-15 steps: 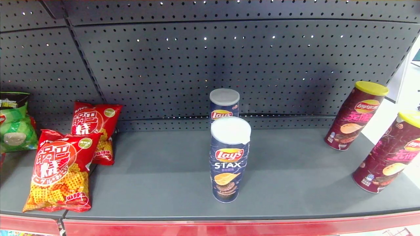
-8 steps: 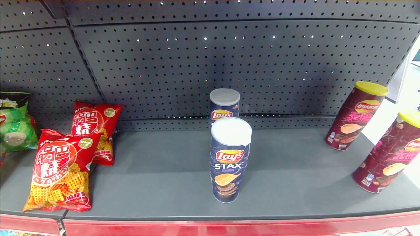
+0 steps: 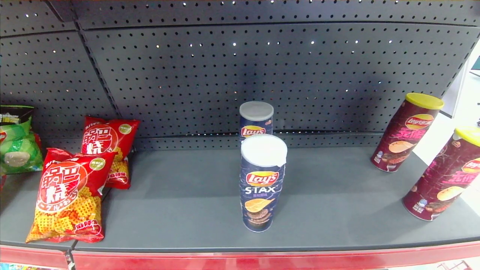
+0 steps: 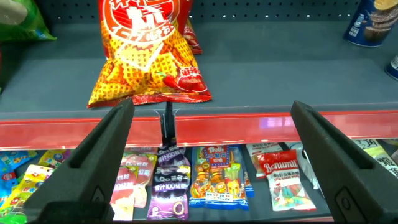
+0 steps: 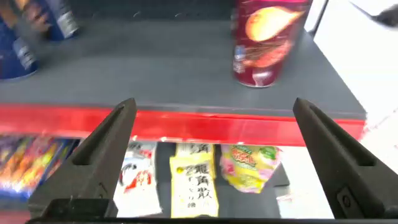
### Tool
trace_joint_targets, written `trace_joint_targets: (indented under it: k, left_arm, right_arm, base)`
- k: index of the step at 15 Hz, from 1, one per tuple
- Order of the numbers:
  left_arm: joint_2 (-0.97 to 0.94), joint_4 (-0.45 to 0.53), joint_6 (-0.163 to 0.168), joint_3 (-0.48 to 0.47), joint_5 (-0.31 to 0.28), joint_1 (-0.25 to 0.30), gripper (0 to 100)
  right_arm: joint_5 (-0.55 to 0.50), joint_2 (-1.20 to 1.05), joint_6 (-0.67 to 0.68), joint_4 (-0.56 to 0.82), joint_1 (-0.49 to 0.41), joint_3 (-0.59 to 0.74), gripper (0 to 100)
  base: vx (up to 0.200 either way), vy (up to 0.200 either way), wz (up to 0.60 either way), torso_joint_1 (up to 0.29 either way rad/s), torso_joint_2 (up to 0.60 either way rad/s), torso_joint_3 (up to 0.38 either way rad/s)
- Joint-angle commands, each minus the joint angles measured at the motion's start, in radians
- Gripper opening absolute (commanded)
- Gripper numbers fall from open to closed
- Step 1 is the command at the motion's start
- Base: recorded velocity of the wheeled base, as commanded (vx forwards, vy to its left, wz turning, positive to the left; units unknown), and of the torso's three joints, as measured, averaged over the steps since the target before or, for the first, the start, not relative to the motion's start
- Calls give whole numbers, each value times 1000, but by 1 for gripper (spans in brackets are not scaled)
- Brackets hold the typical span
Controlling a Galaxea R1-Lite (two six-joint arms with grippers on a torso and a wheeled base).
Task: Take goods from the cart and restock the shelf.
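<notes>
Two dark blue chip cans stand mid-shelf in the head view, one (image 3: 262, 182) near the front and one (image 3: 256, 120) behind it against the pegboard. Two maroon cans with yellow lids (image 3: 407, 131) (image 3: 444, 174) stand at the right end. Two red snack bags (image 3: 69, 195) (image 3: 110, 150) lean at the left. My left gripper (image 4: 211, 162) is open and empty, held in front of the red shelf edge (image 4: 249, 127) below the front red bag (image 4: 146, 53). My right gripper (image 5: 214, 162) is open and empty, in front of the shelf edge below a maroon can (image 5: 267, 40).
A green bag (image 3: 17, 142) sits at the far left of the grey shelf (image 3: 187, 210). Hanging candy packets (image 4: 214, 177) and snack packets (image 5: 193, 180) fill the level below the shelf. Wide bare room lies between the blue cans and the bags and maroon cans.
</notes>
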Motion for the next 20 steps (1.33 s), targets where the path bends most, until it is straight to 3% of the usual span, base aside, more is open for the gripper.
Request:
trace_joint_targets:
  k: [1, 4, 6, 7, 10, 12, 20]
  left_arm:
    - [3, 0, 1, 0, 0, 0, 100]
    - [1, 0, -1, 0, 0, 0, 100]
    - [1, 0, -1, 0, 0, 0, 100]
    - [1, 0, -1, 0, 0, 0, 100]
    - [1, 0, -1, 0, 0, -1, 100]
    - [1, 0, -1, 0, 0, 0, 100]
    - [1, 0, 1, 0, 0, 0, 100]
  right_arm:
    - [0, -14, 21, 6, 3, -1, 100]
    - [19, -14, -10, 14, 2, -11, 100]
    - [-120, -14, -7, 20, 0, -12, 100]
    - [-137, -14, 5, 20, 0, -12, 100]
    - [-125, -13, 1, 17, 0, -5, 100]
    - [-11, -14, -8, 46, 2, 6, 100]
    - [-27, -14, -13, 46, 2, 6, 100]
  base:
    - [0, 0, 0, 0, 0, 0]
    - [0, 0, 0, 0, 0, 0]
    - [0, 0, 0, 0, 0, 0]
    - [0, 0, 0, 0, 0, 0]
    - [0, 0, 0, 0, 0, 0]
    - [0, 0, 0, 0, 0, 0]
    - [0, 0, 0, 0, 0, 0]
